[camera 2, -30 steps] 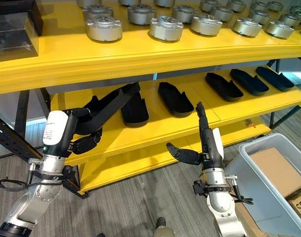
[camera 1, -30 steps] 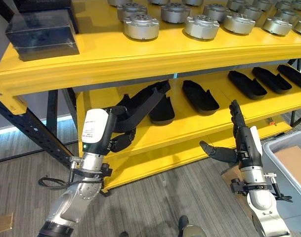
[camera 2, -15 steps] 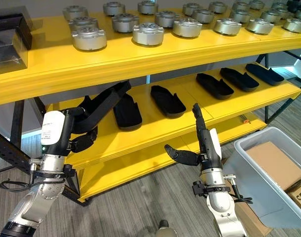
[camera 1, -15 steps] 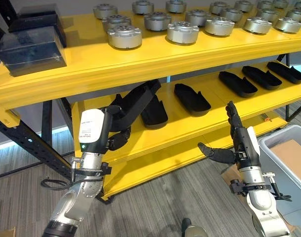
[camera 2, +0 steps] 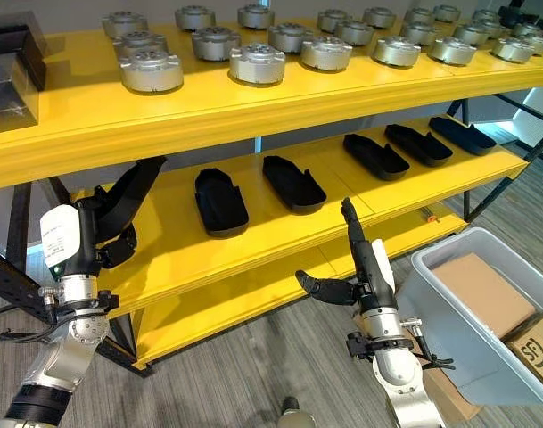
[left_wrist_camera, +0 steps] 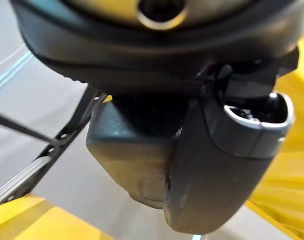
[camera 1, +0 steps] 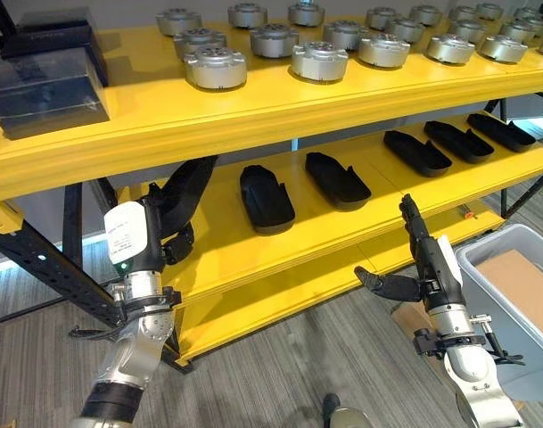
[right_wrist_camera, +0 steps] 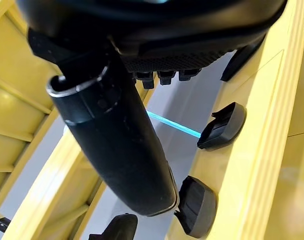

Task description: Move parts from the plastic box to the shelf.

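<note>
In the left eye view the left hand (camera 1: 184, 192) reached under the yellow shelf's (camera 1: 253, 107) top level at the middle level's left end, its fingers curled around a long black part (camera 1: 193, 178), while five like black parts (camera 1: 266, 197) lay on that middle level beside it. In the right eye view the right hand (camera 2: 353, 267) stood before the shelf with fingers straight and thumb out, empty, beside the grey plastic box (camera 2: 449, 312) holding cardboard. The left wrist view showed the thumb pressed against the dark part.

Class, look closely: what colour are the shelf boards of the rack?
Bright yellow. The shelf boards show best in the right eye view.
</note>
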